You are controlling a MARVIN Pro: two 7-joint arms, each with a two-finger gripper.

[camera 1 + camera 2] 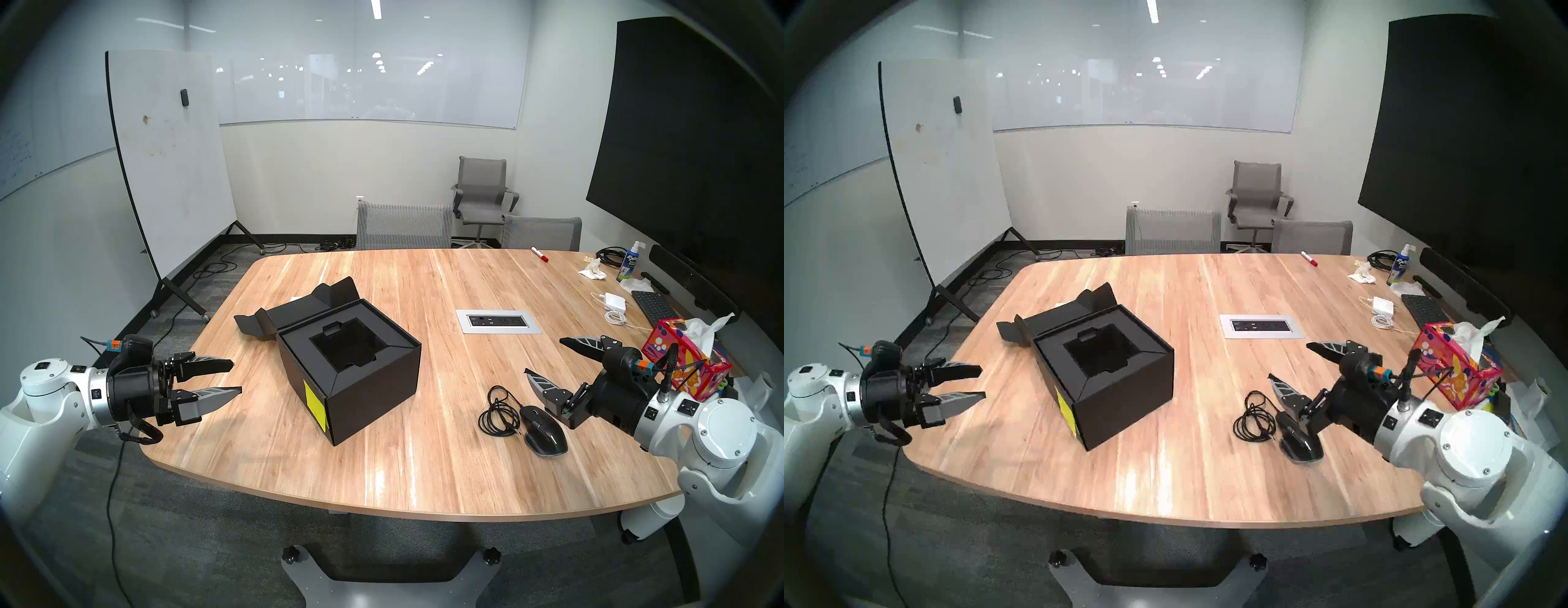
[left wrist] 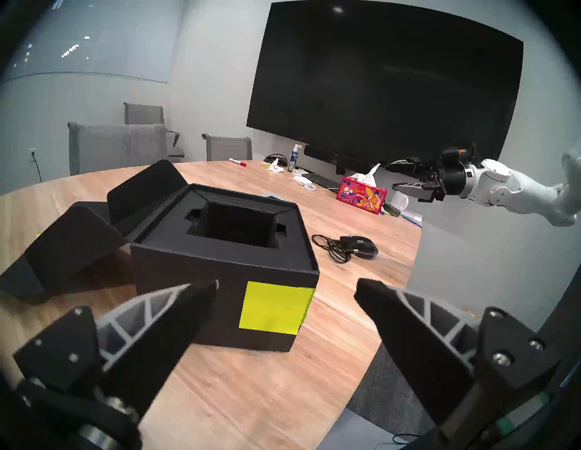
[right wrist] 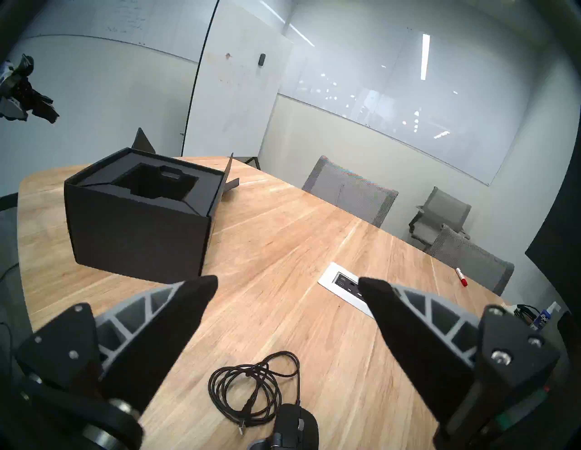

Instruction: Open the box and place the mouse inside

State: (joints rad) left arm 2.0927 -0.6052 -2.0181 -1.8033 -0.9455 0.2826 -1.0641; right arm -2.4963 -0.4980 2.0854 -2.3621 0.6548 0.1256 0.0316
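Both tools (image 1: 235,375) (image 1: 545,354) gape empty; black mouse (image 1: 545,431), cable coiled, beside open box (image 1: 360,382).

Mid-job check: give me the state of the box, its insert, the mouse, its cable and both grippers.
box: open, lid flap folded back onto the table.
insert: recess empty.
mouse: on the table, outside the box, not held.
cable: coiled beside the mouse.
left gripper: open, empty.
right gripper: open, empty, above the mouse.
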